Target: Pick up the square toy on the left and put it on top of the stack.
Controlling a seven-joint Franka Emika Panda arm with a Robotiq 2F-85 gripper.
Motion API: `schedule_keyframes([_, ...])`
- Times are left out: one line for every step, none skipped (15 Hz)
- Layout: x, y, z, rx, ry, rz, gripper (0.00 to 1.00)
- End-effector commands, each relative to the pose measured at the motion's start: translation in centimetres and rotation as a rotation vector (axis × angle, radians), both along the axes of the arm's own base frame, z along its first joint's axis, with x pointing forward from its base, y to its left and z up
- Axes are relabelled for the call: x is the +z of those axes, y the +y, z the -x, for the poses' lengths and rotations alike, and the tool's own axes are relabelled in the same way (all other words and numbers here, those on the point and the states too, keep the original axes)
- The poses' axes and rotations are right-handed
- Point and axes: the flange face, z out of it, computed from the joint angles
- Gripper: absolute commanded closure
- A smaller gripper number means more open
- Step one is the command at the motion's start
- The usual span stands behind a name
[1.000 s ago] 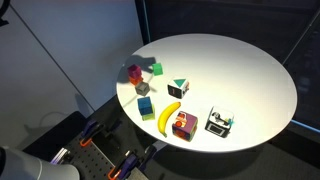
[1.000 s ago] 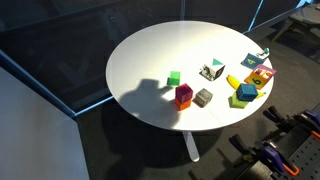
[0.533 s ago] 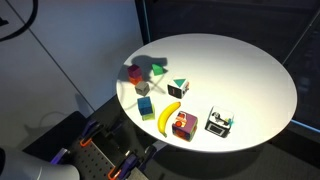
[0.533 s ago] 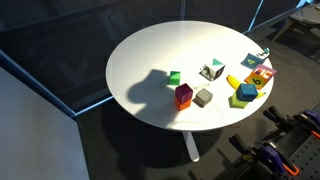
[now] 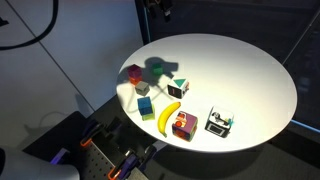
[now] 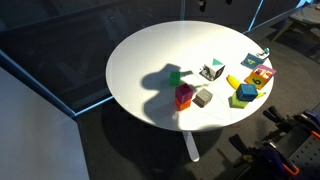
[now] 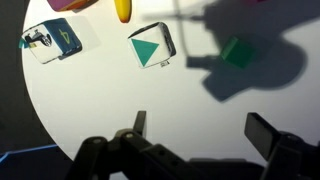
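Gripper (image 7: 200, 133) released, jaws wide over the white table (image 7: 100, 110) — nothing between them; square toy (image 7: 152, 48) lying apart from the stack (image 5: 134, 73)

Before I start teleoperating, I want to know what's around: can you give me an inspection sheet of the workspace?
Surface: round white table, partly shadowed.
Job's things: square toy standing free; stack apart from it.
Clutter: green cube, banana, grey cube, blue cube, white-framed cube, colourful cube.
Gripper: open, above the table, empty.
Cables: one dark cable beside the table.
Surroundings: dark floor, orange-handled gear.
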Motion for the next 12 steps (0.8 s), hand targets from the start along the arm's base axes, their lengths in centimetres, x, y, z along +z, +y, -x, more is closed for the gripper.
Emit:
schedule_keyframes([-0.7,-1.9,-0.5,-0.034,0.062,-0.021,0.00])
schedule_keyframes([-1.0,-2.2,-0.5,-0.013,0.067,-0.020,0.00])
schedule_keyframes([-1.3,-2.6,-0.5,0.005,0.070,-0.018,0.00])
schedule_keyframes([-1.5,-2.9,-0.5,0.025,0.073,-0.015,0.00])
schedule_keyframes([-1.7,-3.3,-0.5,0.065,0.074,-0.010,0.00])
schedule_keyframes([-1.9,-3.6,-0.5,0.105,0.075,-0.010,0.00])
schedule_keyframes([-2.0,-3.9,-0.6,0.138,0.076,-0.002,0.00])
schedule_keyframes([-2.1,-4.2,-0.6,0.171,0.079,-0.006,0.00])
schedule_keyframes([-2.2,-4.4,-0.6,0.211,0.074,-0.007,0.00])
schedule_keyframes([-2.3,-4.6,-0.7,0.234,0.071,-0.017,0.00])
schedule_keyframes([-2.5,-4.7,-0.6,0.256,0.066,-0.039,0.00])
schedule_keyframes([-2.6,-4.8,-0.6,0.272,0.071,-0.067,0.00])
